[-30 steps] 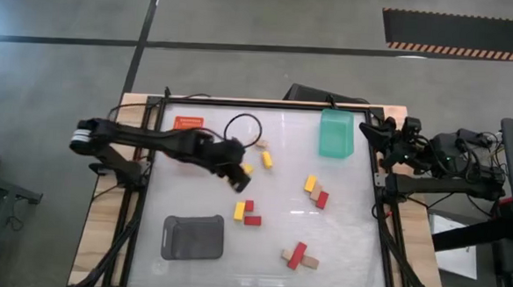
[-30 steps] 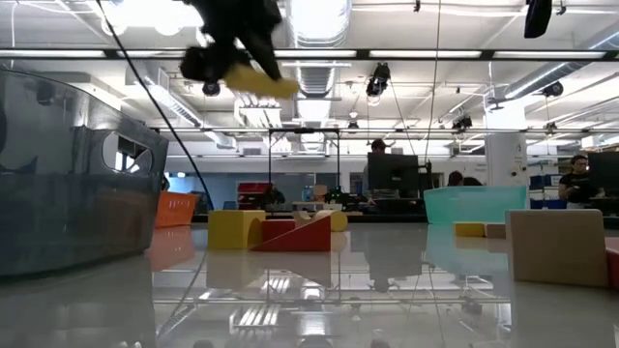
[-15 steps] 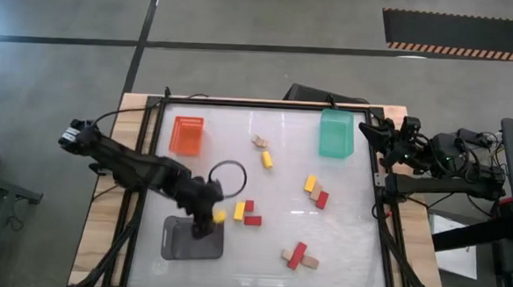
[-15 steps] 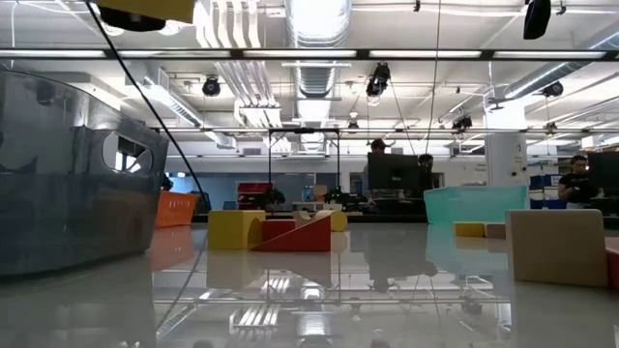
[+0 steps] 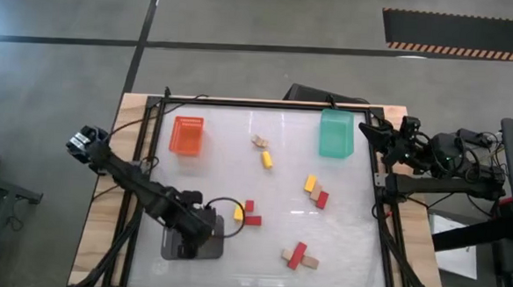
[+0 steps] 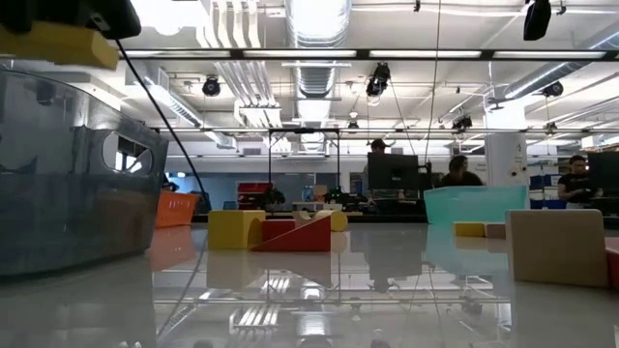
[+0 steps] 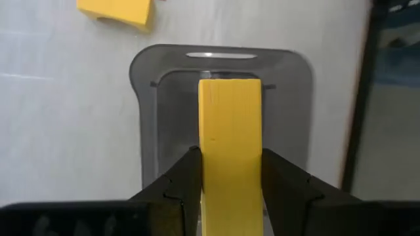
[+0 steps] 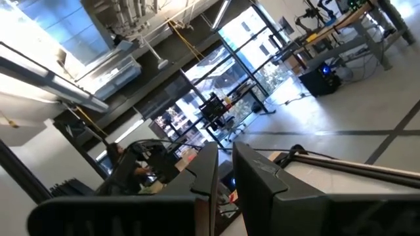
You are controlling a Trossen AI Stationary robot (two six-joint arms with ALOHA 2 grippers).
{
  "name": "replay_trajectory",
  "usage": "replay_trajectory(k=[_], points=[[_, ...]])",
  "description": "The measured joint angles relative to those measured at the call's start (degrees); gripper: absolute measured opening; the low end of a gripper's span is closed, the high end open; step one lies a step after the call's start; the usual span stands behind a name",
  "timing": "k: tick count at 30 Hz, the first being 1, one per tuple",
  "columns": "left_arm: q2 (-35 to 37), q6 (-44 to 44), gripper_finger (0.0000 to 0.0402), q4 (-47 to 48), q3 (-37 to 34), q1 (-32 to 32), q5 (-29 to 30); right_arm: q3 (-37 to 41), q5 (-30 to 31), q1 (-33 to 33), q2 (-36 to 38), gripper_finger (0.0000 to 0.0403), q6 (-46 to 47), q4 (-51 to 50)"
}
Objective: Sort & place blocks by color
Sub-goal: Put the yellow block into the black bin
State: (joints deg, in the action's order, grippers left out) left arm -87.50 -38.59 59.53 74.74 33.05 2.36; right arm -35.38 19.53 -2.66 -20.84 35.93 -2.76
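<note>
L arm stretches diagonally from its base at the tabletop's left edge toward the near-left part. L gripper (image 7: pixel 230 187) points down, fingers (image 7: pixel 180 180) clamped on both sides of a yellow block (image 7: pixel 230 144), held lengthwise btwn them. R arm folded up at the right edge, off the work area; R gripper (image 8: pixel 225 180) raised, fingers pressed together, nothing in them.
</note>
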Motion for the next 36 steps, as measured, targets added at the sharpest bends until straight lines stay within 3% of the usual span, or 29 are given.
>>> replay_trajectory(k=[13, 36], points=[[-3.8, -2.9, 0.011, -0.6, -3.3, 3.9, 6.9, 0.0, 0.0, 0.0, -0.4, 0.0038, 1.1, 0.0], [-2.5, -4.5, 0.011, -11.5, -12.3, 4.2, 8.6, 0.0, 0.0, 0.0, -7.5, 0.0038, 4.7, 0.5]])
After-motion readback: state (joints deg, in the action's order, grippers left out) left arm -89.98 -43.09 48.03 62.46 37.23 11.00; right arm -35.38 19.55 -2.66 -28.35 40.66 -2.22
